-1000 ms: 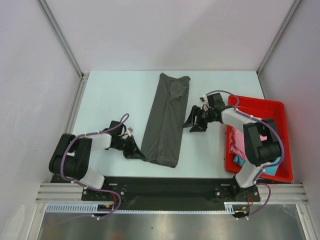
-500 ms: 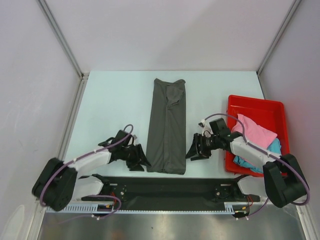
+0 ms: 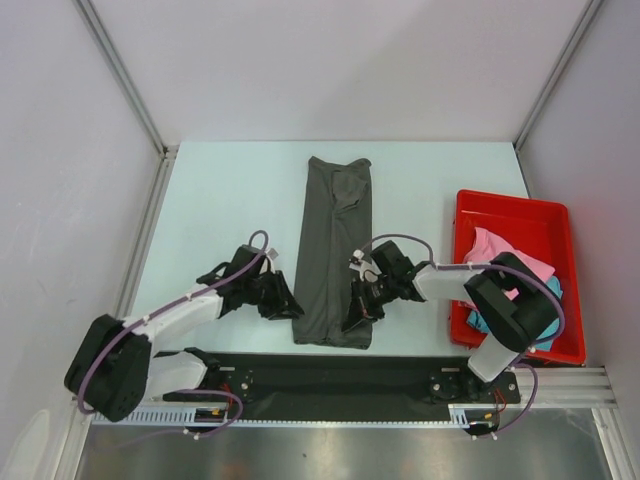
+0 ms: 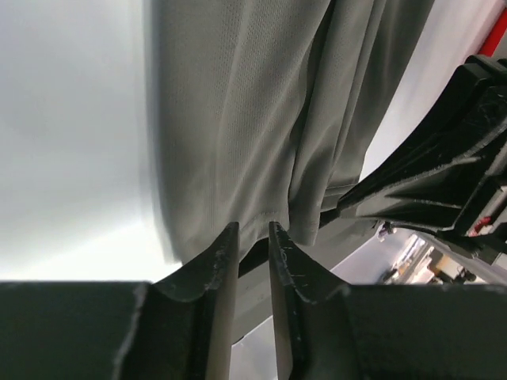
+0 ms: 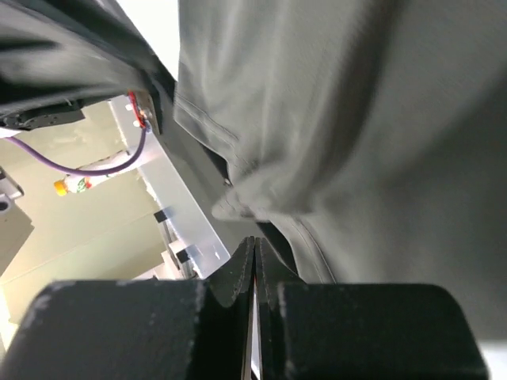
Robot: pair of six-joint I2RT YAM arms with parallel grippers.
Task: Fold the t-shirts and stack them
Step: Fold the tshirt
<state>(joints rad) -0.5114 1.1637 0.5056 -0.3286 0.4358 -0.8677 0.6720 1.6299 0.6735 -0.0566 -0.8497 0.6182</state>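
White arm links (image 3: 185,310), black joints (image 3: 510,300), purple cables (image 3: 395,239), black L claw (image 4: 252,237), R claw (image 5: 255,241)

The left pincer (image 3: 287,301) reaches low and points right, its fingers (image 4: 212,273) parted by a narrow gap. The right pincer (image 3: 357,310) reaches low and points left, its fingers (image 5: 234,277) pressed together.

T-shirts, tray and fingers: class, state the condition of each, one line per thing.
red tray: holds two shirts
pink t-shirt: crumpled, in the tray
turquoise t-shirt: crumpled, partly under the pink one
grey t-shirt: folded into a long strip, lying flat
left fingers: narrowly apart at the grey shirt's near hem; grip unclear
right fingers: shut, at its near right edge
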